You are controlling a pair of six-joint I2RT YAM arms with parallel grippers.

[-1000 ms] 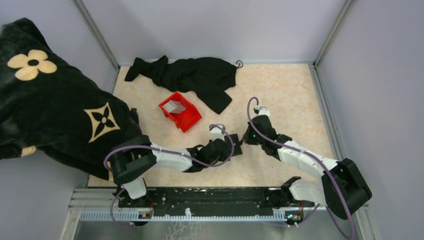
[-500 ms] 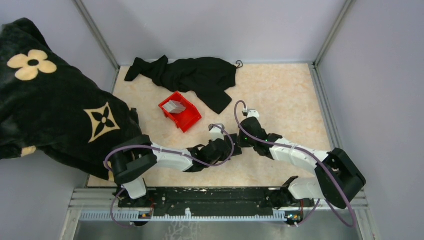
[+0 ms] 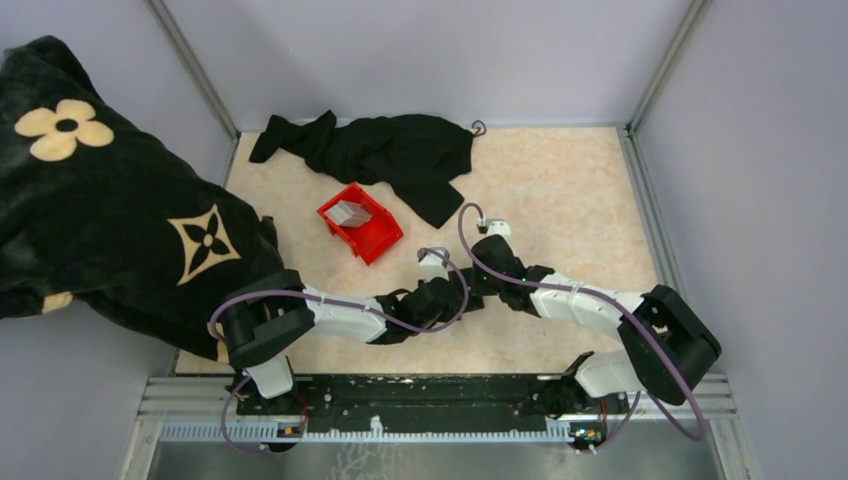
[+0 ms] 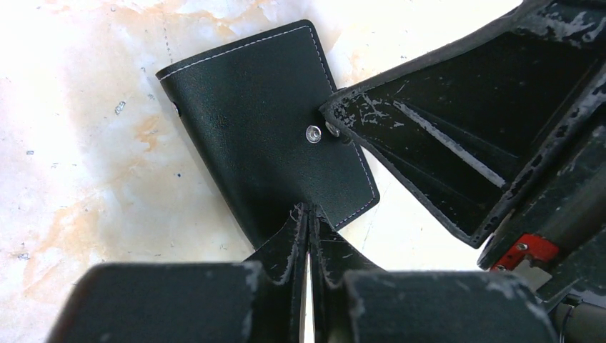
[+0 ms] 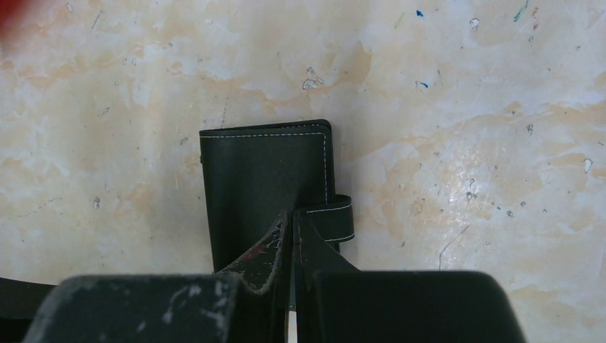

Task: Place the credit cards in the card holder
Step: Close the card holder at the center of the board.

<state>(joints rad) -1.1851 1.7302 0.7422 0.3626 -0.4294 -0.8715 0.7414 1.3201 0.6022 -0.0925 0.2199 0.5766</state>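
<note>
The black card holder (image 4: 261, 150) lies folded shut on the table at centre frame, its snap strap wrapped round one edge. Both pairs of fingers are pressed together with nothing between them: the left gripper (image 4: 309, 229) touches the holder's lower edge and the right gripper (image 5: 291, 239) is at the strap. The credit cards (image 3: 349, 212) sit in the red bin (image 3: 380, 245), upper left of the grippers, so none is loaded yet. No writing is legible.

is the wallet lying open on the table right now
No, the wallet lies folded shut on the table, with only its black stitched outer cover showing.
</note>
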